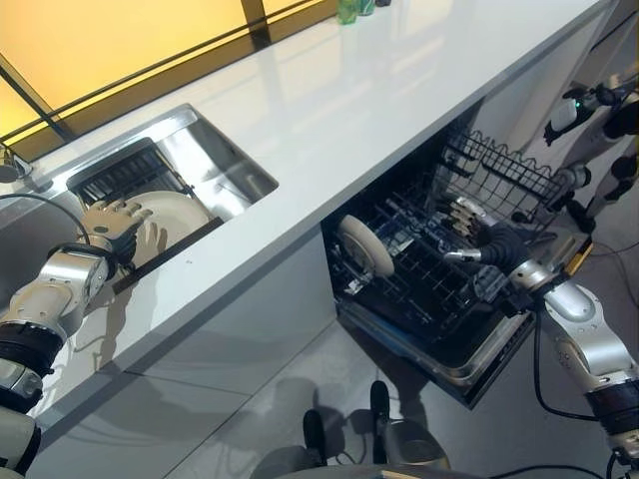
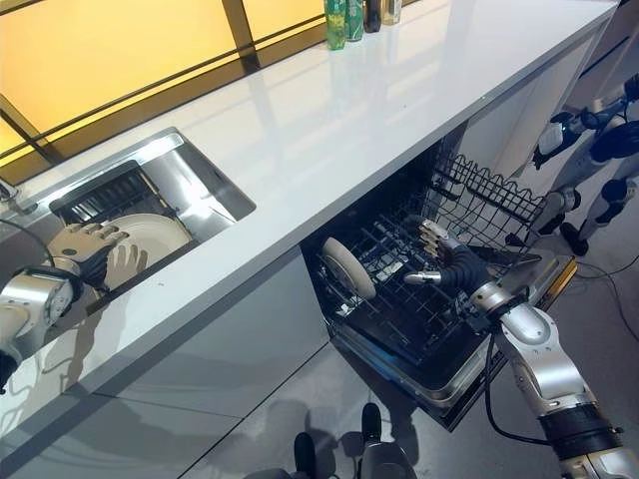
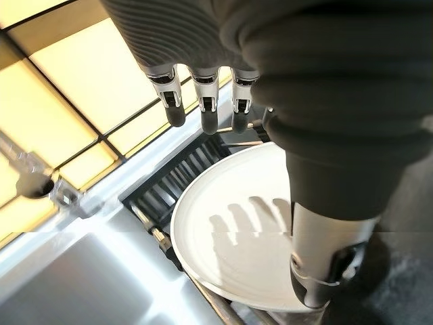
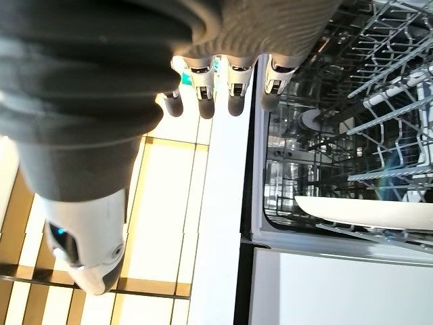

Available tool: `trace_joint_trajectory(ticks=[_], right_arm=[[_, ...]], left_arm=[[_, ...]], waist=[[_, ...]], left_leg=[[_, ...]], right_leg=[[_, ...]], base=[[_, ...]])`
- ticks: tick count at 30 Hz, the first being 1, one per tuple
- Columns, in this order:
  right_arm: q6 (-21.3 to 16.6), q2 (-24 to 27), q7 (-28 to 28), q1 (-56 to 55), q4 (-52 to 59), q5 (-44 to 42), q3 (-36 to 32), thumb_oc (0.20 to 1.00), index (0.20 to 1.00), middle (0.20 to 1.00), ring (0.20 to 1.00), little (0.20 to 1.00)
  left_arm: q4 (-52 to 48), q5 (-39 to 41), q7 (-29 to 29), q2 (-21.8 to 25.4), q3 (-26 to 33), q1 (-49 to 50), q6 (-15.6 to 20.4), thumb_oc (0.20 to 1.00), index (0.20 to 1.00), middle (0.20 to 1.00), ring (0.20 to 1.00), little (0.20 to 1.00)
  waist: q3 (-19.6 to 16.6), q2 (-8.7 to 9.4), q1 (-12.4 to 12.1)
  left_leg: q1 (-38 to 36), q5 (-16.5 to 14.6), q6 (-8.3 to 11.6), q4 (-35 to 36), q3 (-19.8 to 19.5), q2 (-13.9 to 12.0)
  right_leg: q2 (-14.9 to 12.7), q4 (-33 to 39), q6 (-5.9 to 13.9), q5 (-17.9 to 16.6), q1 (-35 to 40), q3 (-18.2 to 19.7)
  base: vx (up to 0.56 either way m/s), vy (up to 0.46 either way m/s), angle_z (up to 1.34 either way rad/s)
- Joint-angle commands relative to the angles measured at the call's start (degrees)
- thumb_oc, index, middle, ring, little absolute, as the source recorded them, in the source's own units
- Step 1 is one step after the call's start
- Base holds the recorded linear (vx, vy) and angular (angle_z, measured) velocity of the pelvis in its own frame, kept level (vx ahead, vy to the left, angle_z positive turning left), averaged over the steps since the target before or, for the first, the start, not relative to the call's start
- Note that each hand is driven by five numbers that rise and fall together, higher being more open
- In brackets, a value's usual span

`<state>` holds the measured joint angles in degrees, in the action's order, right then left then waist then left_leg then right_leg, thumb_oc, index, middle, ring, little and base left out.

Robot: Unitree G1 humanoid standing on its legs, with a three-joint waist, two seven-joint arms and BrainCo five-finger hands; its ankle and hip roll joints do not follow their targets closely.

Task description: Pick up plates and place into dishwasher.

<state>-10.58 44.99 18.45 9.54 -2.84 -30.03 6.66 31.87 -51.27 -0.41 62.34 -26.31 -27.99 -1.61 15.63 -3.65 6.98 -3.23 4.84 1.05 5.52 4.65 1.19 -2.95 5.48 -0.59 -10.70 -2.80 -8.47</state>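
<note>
Right hand [image 2: 439, 257]: you have it over the pulled-out lower rack [image 1: 439, 299] of the dishwasher [image 1: 469, 364], fingers straight and spread, holding nothing.
Racked plate [image 1: 364, 245]: one white plate stands on edge at the rack's left end, apart from your right hand.
Left hand [image 1: 118, 228]: near left, it hovers just above the sink [image 1: 215, 150], fingers relaxed and spread wide, empty.
Plate to take [image 3: 237, 223]: it lies in the sink, tilted against the dark drain rack [image 1: 125, 175], directly under your left hand's fingers [image 3: 206, 105] and thumb.
Handling: you should expect it to be stiff, smooth, likely slippery and breakable, with some weight.
Hold: pinch the raised rim nearest you, thumb on one face, fingers on the other.
Worktop [image 1: 329, 110]: white slab running between sink and dishwasher; bottles [image 2: 349, 15] stand at its far edge.
</note>
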Motion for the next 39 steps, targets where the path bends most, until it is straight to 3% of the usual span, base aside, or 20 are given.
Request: trace_joint_trajectory(ticks=[1, 13, 21, 33, 39], right_arm=[[-2.85, 3.05, -0.12, 5.18, 4.29, -3.20, 0.04, 1.000, 1.000, 1.000, 1.000, 1.000], [-3.60, 2.90, -0.14, 7.11, 4.24, -2.51, 0.84, 1.000, 1.000, 1.000, 1.000, 1.000], [-3.84, 2.28, -0.31, 9.08, 3.61, -1.36, 1.71, 1.000, 1.000, 1.000, 1.000, 1.000], [-4.06, 2.29, -1.73, 12.73, 2.37, -0.76, 2.97, 1.000, 1.000, 1.000, 1.000, 1.000], [-4.06, 2.35, -1.49, 13.68, 2.14, -1.03, 3.34, 1.000, 1.000, 1.000, 1.000, 1.000]], left_arm=[[2.21, -4.32, 3.28, 1.40, -2.05, -3.68, -1.97, 1.000, 1.000, 1.000, 1.000, 1.000], [7.71, -8.15, 9.08, -1.34, -3.37, -5.38, -6.33, 1.000, 1.000, 1.000, 1.000, 1.000], [11.67, -5.76, 11.53, -3.66, -4.37, -7.81, -6.56, 1.000, 1.000, 1.000, 1.000, 1.000], [18.66, -4.76, 8.23, -5.85, -6.52, -12.11, -6.66, 1.000, 1.000, 1.000, 1.000, 1.000], [20.96, -3.38, 9.60, -6.14, -7.20, -13.40, -5.42, 1.000, 1.000, 1.000, 1.000, 1.000]], waist=[[2.82, 1.29, -0.45], [5.01, 2.70, -0.32], [6.44, 3.65, -0.32], [8.03, 5.00, -0.50], [8.24, 5.18, -0.36]], left_leg=[[2.70, -5.18, 0.06, -2.22, 0.90, 0.65], [4.99, -4.92, 0.01, -2.81, 0.89, 0.40], [6.51, -4.94, -0.13, -3.52, 0.91, 0.27], [8.14, -5.07, -0.37, -4.36, 0.85, 0.28], [8.47, -5.23, -0.39, -4.79, 0.96, 0.28]], right_leg=[[-3.09, -2.25, 7.81, 6.84, 0.69, 0.23], [-2.70, -2.97, 7.63, 6.53, -1.86, 0.68], [-2.61, -3.75, 7.53, 6.49, -3.55, 0.82], [-2.34, -4.90, 7.48, 6.40, -5.64, 1.05], [-2.30, -5.31, 7.34, 6.58, -6.04, 1.13]], base=[[-0.06, 0.003, -0.02], [-0.05, 0.007, 0.00], [-0.02, 0.006, 0.00], [-0.01, 0.005, 0.00], [0.00, 0.000, 0.00]])
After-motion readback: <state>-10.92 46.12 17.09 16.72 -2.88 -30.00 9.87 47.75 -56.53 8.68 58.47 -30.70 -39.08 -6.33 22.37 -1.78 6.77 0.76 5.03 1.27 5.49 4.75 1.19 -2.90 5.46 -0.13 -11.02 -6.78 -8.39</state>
